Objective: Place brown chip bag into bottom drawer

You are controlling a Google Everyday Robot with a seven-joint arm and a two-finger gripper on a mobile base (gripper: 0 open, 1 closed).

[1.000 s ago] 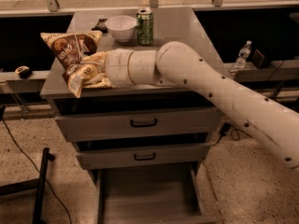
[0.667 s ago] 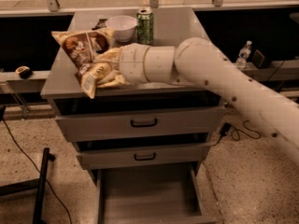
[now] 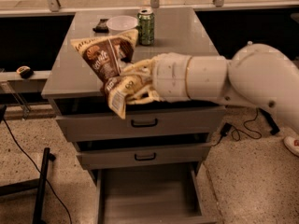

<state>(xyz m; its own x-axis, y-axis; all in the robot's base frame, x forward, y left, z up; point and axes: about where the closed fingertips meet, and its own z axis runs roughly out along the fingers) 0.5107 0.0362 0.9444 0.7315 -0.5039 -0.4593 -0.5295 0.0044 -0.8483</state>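
The brown chip bag (image 3: pixel 108 64) is crinkled, dark brown with tan edges and white label panels. My gripper (image 3: pixel 135 84) is shut on its lower middle and holds it in the air over the cabinet's front edge, above the drawers. My white arm (image 3: pixel 219 80) reaches in from the right. The bottom drawer (image 3: pixel 148 197) is pulled out below, a wide grey tray with a bare flat floor.
The grey cabinet top (image 3: pixel 187 31) carries a green can (image 3: pixel 145 26), a white bowl (image 3: pixel 121 23) and a small dark object (image 3: pixel 101 26) at the back. Two shallower drawers with black handles (image 3: pixel 144 122) are slightly open. A black stand (image 3: pixel 39 185) is at left.
The arm has moved right and toward the front with the bag, from over the cabinet's left part to over its front edge.
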